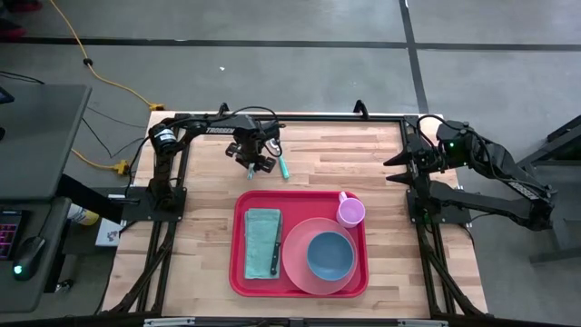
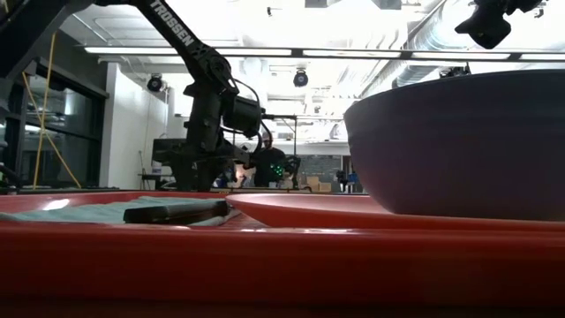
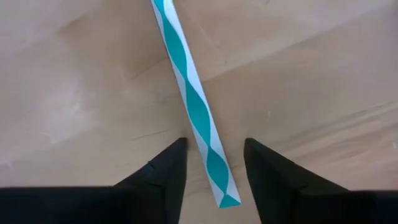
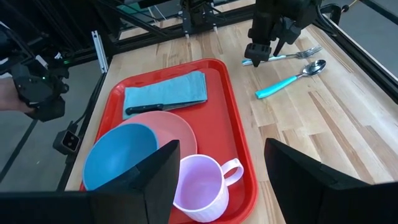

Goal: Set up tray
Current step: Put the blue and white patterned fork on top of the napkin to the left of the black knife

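Two utensils lay beyond the tray (image 1: 238, 238) | left tool (image 3: 211, 180) straddled fork (image 3: 194, 112) handle, ungripped | right tool (image 4: 221, 180) released | close squarely, centred.

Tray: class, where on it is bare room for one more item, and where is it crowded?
On the tray, only narrow red strips along the rim stay bare. The napkin with its knife, the plate, bowl and cup crowd the rest.
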Controlling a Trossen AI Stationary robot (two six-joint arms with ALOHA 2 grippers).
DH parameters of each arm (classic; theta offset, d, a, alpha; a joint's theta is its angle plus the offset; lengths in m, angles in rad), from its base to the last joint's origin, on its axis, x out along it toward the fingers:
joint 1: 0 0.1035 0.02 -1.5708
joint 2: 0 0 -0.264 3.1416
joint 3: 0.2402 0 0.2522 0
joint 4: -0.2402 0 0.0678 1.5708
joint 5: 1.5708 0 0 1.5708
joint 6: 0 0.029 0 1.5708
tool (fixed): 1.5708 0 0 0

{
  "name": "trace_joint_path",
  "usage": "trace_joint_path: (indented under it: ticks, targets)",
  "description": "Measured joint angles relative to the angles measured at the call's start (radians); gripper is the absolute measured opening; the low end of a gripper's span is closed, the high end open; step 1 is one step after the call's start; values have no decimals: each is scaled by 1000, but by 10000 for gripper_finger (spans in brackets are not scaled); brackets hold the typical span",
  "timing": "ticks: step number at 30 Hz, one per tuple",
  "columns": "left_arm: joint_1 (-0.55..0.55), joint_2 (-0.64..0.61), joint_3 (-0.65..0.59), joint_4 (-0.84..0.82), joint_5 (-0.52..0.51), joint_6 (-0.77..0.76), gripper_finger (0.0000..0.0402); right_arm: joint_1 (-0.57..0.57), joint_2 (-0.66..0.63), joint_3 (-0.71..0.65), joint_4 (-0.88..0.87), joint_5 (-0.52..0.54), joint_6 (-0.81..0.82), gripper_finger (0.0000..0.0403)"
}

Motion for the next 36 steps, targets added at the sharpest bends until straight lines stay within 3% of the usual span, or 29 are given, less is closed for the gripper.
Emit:
trace_joint_path:
  ticks: [13,27,36]
  targets:
    - [0,-2,-6,7,-4,26,28,0,0,0,-4,-9,-1,213]
    - [-1,-28,-14,-10,-63,29,27,0,0,0,-17,-9,-4,213]
    - [-5,-195,-13,-43,-81,52,27,0,0,0,-16,-9,-6,213]
